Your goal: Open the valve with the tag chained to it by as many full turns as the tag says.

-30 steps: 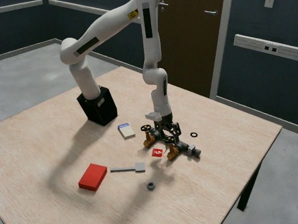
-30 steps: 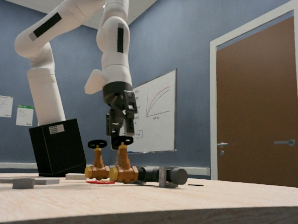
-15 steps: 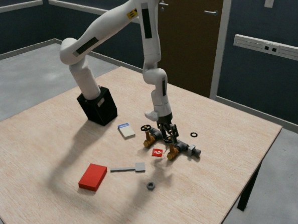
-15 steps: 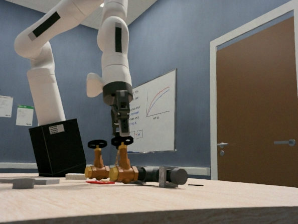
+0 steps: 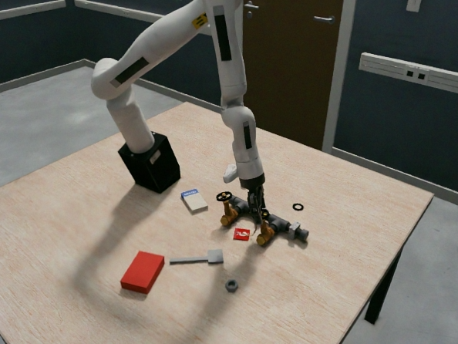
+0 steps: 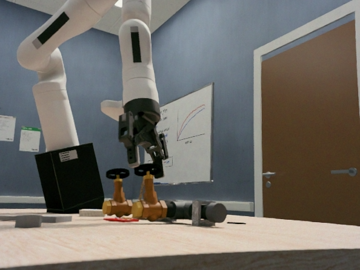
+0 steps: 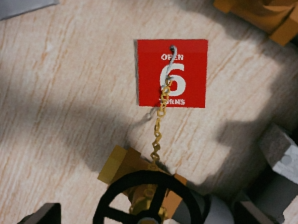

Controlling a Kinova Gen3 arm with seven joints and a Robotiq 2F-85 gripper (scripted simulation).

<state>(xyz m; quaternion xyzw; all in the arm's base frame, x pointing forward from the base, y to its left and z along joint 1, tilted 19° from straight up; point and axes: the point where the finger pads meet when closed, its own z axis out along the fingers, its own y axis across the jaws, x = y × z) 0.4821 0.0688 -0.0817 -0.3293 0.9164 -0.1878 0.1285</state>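
Observation:
Two brass valves with black handwheels stand on a dark pipe. The tagged valve (image 5: pixel 265 231) carries a chain to a red tag (image 5: pixel 241 234) lying flat on the table; in the wrist view the tag (image 7: pixel 172 73) reads "OPEN 6 TURNS". The other valve (image 5: pixel 227 210) stands to its left with its handwheel (image 5: pixel 223 196) free. My gripper (image 6: pixel 146 166) is open, its fingers on either side of the tagged valve's handwheel (image 6: pixel 146 170) and level with it. That handwheel shows at the bottom of the wrist view (image 7: pixel 145 197), with the chain (image 7: pixel 158 131) running up to the tag.
A black base box (image 5: pixel 149 162), a small white booklet (image 5: pixel 194 200), a red block (image 5: pixel 143 271), a grey T-shaped tool (image 5: pixel 198 258), a grey nut (image 5: pixel 231 283) and a black ring (image 5: pixel 296 209) lie around the pipe. The pipe's end cap (image 5: pixel 301 231) points right.

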